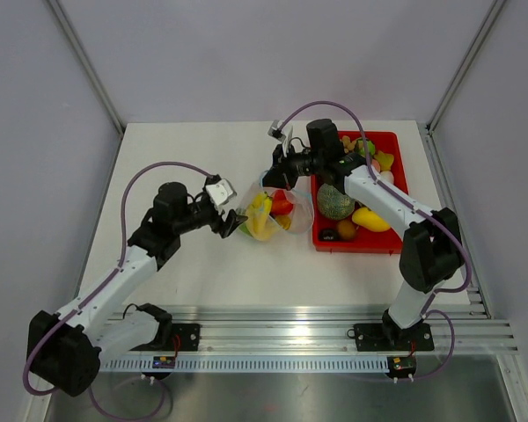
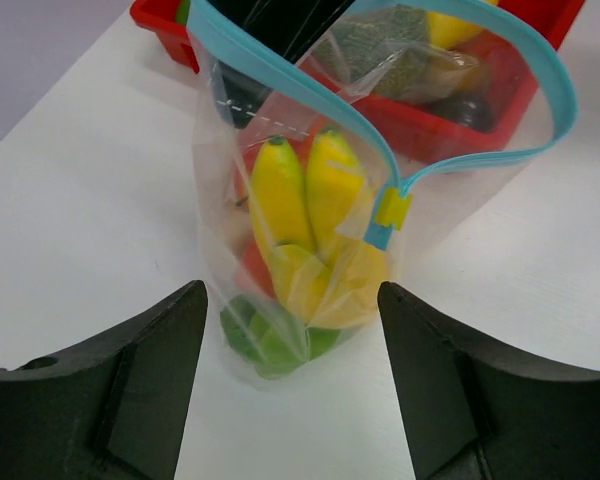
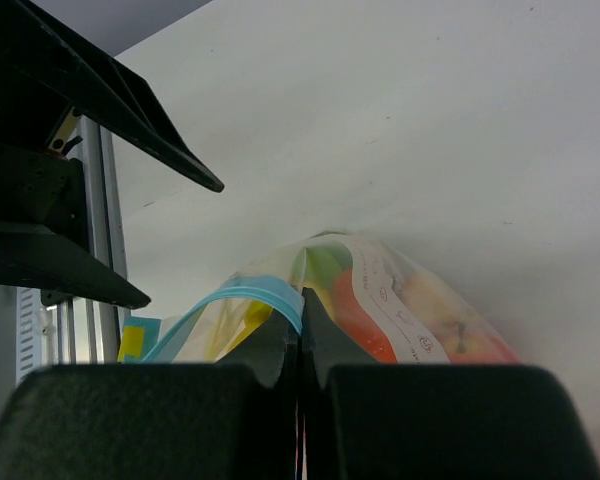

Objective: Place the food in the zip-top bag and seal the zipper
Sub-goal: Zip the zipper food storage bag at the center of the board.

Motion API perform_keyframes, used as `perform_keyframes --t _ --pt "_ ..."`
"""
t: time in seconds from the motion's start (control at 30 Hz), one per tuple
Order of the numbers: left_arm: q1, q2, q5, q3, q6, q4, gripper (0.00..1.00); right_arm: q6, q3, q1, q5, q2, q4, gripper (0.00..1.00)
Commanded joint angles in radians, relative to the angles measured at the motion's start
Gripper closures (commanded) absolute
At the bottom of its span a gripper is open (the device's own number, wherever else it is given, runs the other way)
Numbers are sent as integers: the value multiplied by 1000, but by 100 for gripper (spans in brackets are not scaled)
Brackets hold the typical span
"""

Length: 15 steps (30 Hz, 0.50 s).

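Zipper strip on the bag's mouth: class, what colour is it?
The zipper is teal-blue, with a yellow slider tab; best seen in the left wrist view.

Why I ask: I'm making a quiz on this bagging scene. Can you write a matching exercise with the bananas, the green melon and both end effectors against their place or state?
Column one:
1. bananas
2. green melon
3. left end effector
4. right end effector

Column two:
A. shut on the teal zipper
B. inside the zip-top bag
C. open, gripping nothing
D. in the red tray

Pairs: 1-B, 2-D, 3-C, 4-A.
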Motion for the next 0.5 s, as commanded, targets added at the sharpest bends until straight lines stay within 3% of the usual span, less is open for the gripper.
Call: perform_keyframes --t 0.0,0.17,0.47 --pt "-17 11 -104 -11 23 154 28 20 39 -6 -20 -6 45 100" --pt "-20 51 -23 -20 -58 229 28 24 41 -6 -23 -1 46 100" --pt "-47 93 72 -20 -112 240 40 34 46 -6 -28 0 49 100"
